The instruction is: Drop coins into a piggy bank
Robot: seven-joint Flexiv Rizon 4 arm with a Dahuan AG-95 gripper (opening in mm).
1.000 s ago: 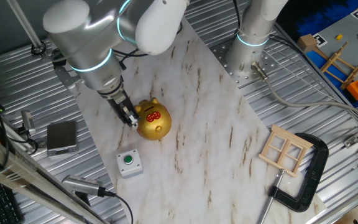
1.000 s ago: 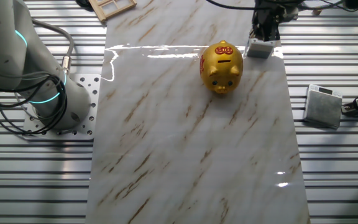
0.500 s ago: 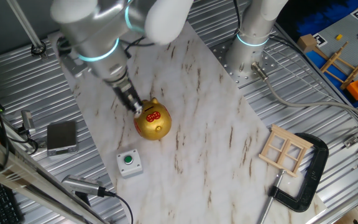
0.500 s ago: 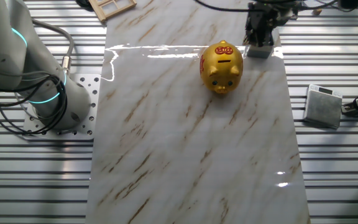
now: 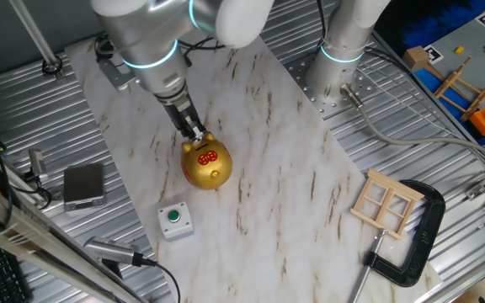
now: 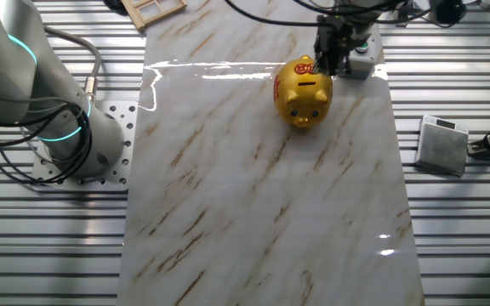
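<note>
The shiny gold piggy bank (image 5: pixel 206 164) with red markings stands on the marble board (image 5: pixel 285 194). In the other fixed view the piggy bank (image 6: pixel 302 92) shows its dark slot on top. My gripper (image 5: pixel 197 135) points down and its tips are at the far upper edge of the pig's back. In the other fixed view the gripper (image 6: pixel 323 68) is right beside the slot. The fingers are close together, and a small pale bit at the tips looks like a coin.
A small grey box with a green button (image 5: pixel 174 220) sits near the pig, and shows behind the gripper in the other view (image 6: pixel 360 61). A grey device (image 5: pixel 83 185) lies off the board. A wooden frame (image 5: pixel 386 202) and black clamp (image 5: pixel 418 240) lie at the right. Another arm's base (image 5: pixel 335 71) stands behind.
My gripper has moved from beside the pig, near the button box, across to the top of the pig's back. The pig has not moved.
</note>
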